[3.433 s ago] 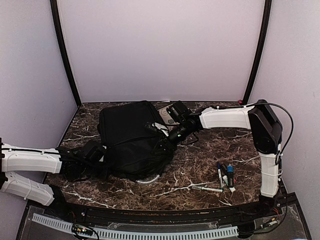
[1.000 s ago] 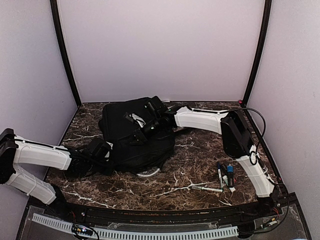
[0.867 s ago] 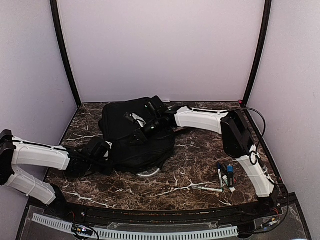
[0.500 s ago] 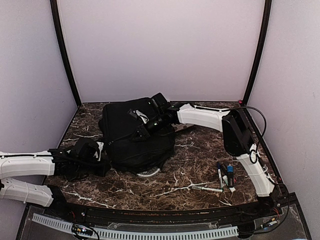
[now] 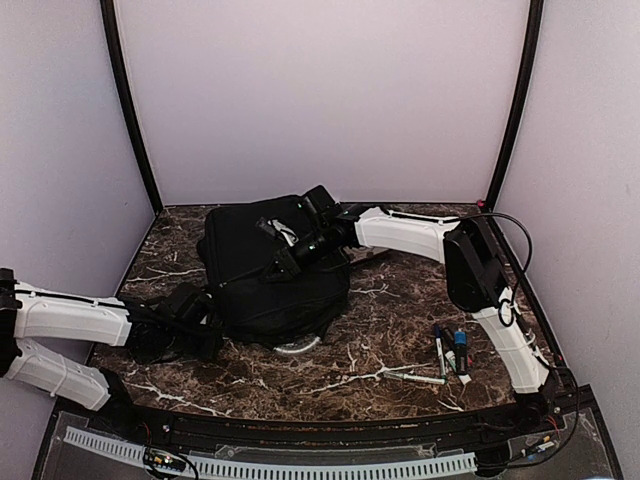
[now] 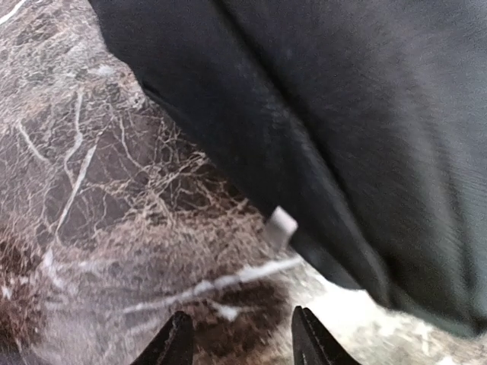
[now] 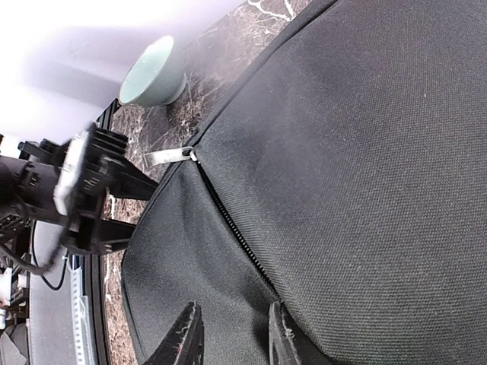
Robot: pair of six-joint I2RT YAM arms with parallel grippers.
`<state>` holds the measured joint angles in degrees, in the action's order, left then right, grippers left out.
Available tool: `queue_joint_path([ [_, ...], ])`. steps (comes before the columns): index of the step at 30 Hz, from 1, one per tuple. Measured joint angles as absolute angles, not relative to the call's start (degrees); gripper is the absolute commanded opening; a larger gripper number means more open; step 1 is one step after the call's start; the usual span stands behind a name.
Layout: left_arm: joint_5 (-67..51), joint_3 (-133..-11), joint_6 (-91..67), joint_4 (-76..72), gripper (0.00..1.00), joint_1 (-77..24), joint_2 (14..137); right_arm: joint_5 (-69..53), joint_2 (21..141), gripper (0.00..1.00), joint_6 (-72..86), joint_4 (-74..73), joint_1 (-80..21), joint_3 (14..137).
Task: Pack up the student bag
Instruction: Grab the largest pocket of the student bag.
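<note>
- Nearest the camera on the right, a cluster of markers (image 5: pixel 450 352) lay on the marble tabletop (image 5: pixel 400 300), well apart from the student bag (image 5: pixel 270 280).
- The left arm stretched low across the near-left tabletop. The left hand (image 6: pixel 240 325) was released, its fingers parted over bare marble with nothing between them, just short of the bag's edge.
- The student bag lay flat at the centre of the tabletop, its grey-white handle (image 5: pixel 296 347) curling out at the near edge.
- The right arm reached in from the right over the bag's far part. The right hand (image 7: pixel 234 323) was low over black fabric where a zipper (image 7: pixel 228 220) ran toward its narrowly parted fingers. Whether they gripped anything could not be told.
</note>
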<state>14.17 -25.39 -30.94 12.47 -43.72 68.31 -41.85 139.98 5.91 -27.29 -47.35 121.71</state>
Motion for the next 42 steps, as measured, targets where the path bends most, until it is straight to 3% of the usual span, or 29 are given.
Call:
queue_joint_path([
  [13, 18.79, -27.77, -24.58, 7.49, 0.49, -43.27, 73.19, -42.44, 139.98, 0.32, 6.17, -27.27, -47.24, 121.71],
  [19, 19.44, -30.02, -20.97, 8.23, 0.43, -40.97, 74.78, -42.52, 139.98, 0.32, 6.35, -27.09, -47.09, 121.69],
  [24, 17.72, -32.05, -17.76, 8.97, 0.50, -40.71, 74.98, -42.57, 139.98, 0.32, 6.52, -27.05, -46.61, 121.67],
  [35, 14.02, -36.45, -12.82, 10.83, 0.50, -39.31, 76.27, -43.46, 139.98, 0.33, 7.55, -26.92, -46.06, 121.67],
  [42, 13.72, -36.45, -12.62, 9.13, 0.44, -38.85, 79.00, -43.57, 139.98, 0.32, 8.08, -26.81, -46.06, 121.67],
])
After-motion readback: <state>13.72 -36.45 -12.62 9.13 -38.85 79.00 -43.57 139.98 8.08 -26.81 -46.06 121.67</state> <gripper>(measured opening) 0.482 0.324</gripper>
